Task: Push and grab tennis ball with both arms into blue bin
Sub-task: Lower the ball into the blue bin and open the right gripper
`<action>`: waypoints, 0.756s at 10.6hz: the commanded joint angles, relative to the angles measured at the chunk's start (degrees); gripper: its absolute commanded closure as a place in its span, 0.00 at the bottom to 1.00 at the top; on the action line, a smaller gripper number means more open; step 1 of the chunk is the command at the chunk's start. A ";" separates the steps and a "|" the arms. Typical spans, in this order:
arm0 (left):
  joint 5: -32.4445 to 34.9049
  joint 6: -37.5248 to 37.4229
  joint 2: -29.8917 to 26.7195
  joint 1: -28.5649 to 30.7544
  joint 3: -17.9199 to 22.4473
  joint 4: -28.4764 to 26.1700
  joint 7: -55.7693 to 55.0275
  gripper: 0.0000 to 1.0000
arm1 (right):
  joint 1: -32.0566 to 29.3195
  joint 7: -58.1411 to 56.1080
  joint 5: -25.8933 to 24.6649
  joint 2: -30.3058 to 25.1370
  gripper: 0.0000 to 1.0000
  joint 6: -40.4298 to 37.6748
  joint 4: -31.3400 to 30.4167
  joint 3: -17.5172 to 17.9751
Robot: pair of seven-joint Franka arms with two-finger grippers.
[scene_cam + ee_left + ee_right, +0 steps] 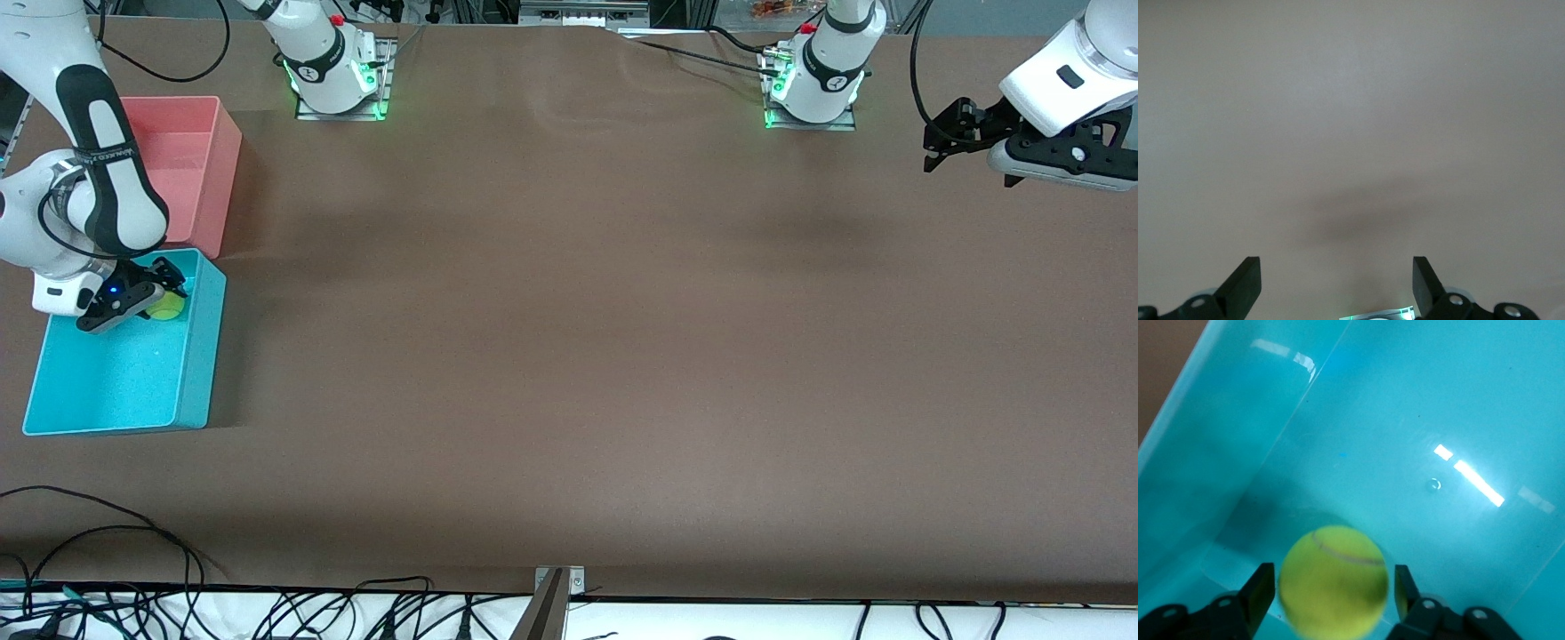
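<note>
One tennis ball (1335,580) between the parted fingers of the right hand (147,293), over the one blue bin (200,356), one pink bin (209,169) beside it, left hand (965,133) fully open, empty, waiting above the table (569,356).

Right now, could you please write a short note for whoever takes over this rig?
Right tool: over the blue bin, at the end beside the pink bin. Its fingers sit on either side of the tennis ball; they are opening to let it go.
Left tool: open, empty, waiting above the bare table at the left arm's end.
Done: ball carried over the bin.
Left: confirm the ball is released into the bin, then lift the right tool out.
</note>
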 commanded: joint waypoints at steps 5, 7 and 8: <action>1.21 -1.45 0.75 0.46 -0.07 1.52 -1.82 0.00 | -0.03 -1.57 2.82 -9.59 0.00 -17.59 7.44 1.71; 1.21 -1.45 0.75 0.46 -0.07 1.52 -1.90 0.00 | 0.06 4.56 3.08 -11.18 0.00 -24.56 12.72 3.72; 1.21 -1.45 0.75 0.46 -0.07 1.52 -1.90 0.00 | 0.06 7.46 3.00 -12.41 0.00 -26.15 14.40 4.78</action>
